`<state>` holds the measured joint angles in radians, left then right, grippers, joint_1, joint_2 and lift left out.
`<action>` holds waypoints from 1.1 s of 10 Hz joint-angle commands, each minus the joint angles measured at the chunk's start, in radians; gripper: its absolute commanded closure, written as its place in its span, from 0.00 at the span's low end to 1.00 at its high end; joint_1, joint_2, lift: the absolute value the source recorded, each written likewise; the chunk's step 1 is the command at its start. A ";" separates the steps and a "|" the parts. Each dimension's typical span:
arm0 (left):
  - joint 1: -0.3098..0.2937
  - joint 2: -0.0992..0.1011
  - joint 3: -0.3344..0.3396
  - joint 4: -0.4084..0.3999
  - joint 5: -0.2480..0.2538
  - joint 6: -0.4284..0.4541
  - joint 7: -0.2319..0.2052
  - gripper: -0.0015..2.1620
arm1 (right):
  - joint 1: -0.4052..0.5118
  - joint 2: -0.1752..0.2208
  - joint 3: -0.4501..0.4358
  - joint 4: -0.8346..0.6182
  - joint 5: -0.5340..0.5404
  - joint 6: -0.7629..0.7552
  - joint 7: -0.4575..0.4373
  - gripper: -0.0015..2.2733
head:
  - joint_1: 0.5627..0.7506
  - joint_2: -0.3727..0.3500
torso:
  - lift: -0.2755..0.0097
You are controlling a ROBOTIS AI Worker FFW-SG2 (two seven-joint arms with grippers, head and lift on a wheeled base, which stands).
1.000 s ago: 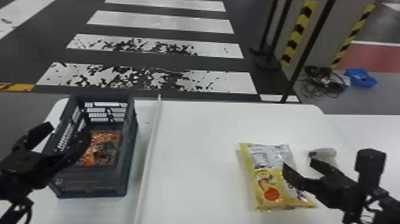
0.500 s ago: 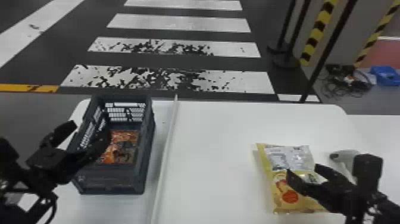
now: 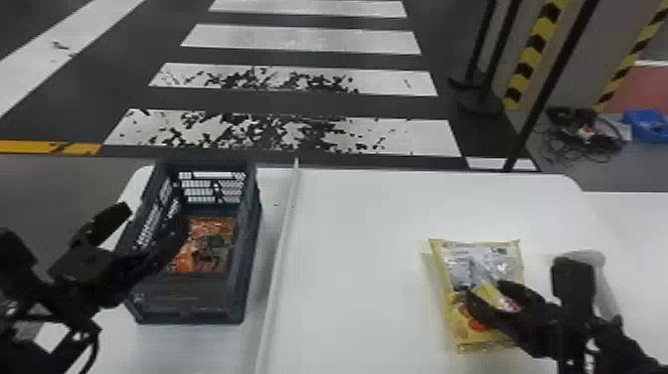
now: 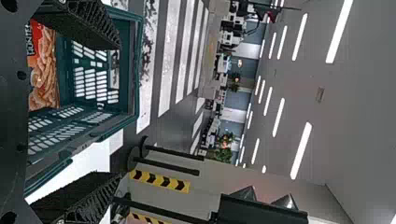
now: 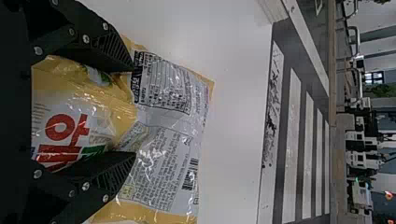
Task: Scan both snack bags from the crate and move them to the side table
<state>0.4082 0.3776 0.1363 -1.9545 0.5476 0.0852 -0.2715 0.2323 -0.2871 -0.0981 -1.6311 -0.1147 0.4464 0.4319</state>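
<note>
Right gripper (image 3: 486, 289): fingers parted, astride the nearer half of the yellow bag (image 3: 450, 298), film humped between them. Whether they squeeze it, cannot tell. Left gripper (image 3: 153, 213): fingers spread wide, empty, at the crate's left wall, one finger over the opening. Snack bags, two: one yellow, one orange. Yellow bag lies flat on the white table (image 3: 358, 248), toward its right edge; long axis roughly near to far, far end tipped slightly left, grey text panel at that far end. One pale device (image 3: 584, 256), rounded end, just right of the bag, partly behind the right arm. Crate (image 3: 189, 301), one, dark, open-topped, upright near the table's far left corner, long axis near to far. Orange bag (image 3: 211, 226) on the crate floor; partly covered, long axis cannot tell. One thin rail (image 3: 278, 258) runs to the table's far edge, just right of the crate. Beyond: floor with four broad white cross-bars (image 3: 298, 40), two yellow-black striped strips (image 3: 529, 59), one tangle of cables (image 3: 586, 137), one blue bin (image 3: 646, 124).
</note>
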 commanded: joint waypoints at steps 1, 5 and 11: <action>0.000 -0.002 0.002 0.000 0.000 0.000 0.000 0.01 | -0.022 -0.007 0.005 0.027 0.010 0.050 -0.001 0.88 | 0.70 0.49 | 0.63; -0.003 -0.006 0.003 0.009 0.000 0.000 0.000 0.01 | 0.044 -0.015 -0.060 -0.046 -0.042 -0.097 -0.007 0.98 | 0.70 0.47 | 0.63; -0.003 -0.009 0.002 0.032 0.000 -0.021 -0.009 0.01 | 0.104 -0.193 -0.367 -0.176 -0.155 0.013 0.008 0.98 | 0.70 0.33 | 0.63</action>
<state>0.4049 0.3680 0.1382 -1.9246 0.5476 0.0654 -0.2801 0.3615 -0.4481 -0.4434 -1.8681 -0.2756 0.4790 0.4401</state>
